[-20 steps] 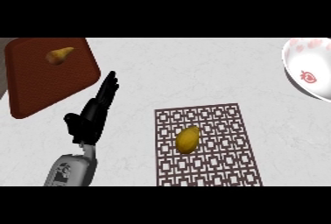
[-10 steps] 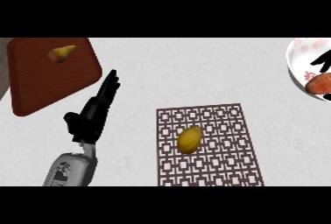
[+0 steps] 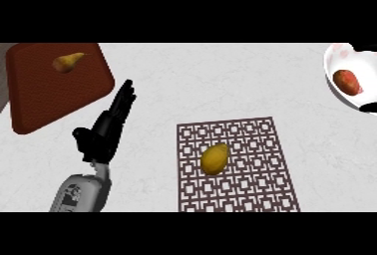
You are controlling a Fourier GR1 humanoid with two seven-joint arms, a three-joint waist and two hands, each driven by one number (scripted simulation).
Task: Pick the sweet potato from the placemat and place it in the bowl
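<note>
The counter [image 3: 221,84] fills nearly everything I can see: a pale, grey-white stone top with faint cloudy mottling, smooth and matte. Along its far left edge a narrow darker grey strip [image 3: 4,99] shows. The light is even and soft, leaving only weak shadows on the surface and no glare.

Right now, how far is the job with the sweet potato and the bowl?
Done: the reddish sweet potato lies inside the bowl. In hand: nothing; the left hand rests open beside the placemat. Left: probably only to draw back the right hand, if the black shapes at the bowl's edge are it. The yellow fruit on the placemat is another thing.
</note>
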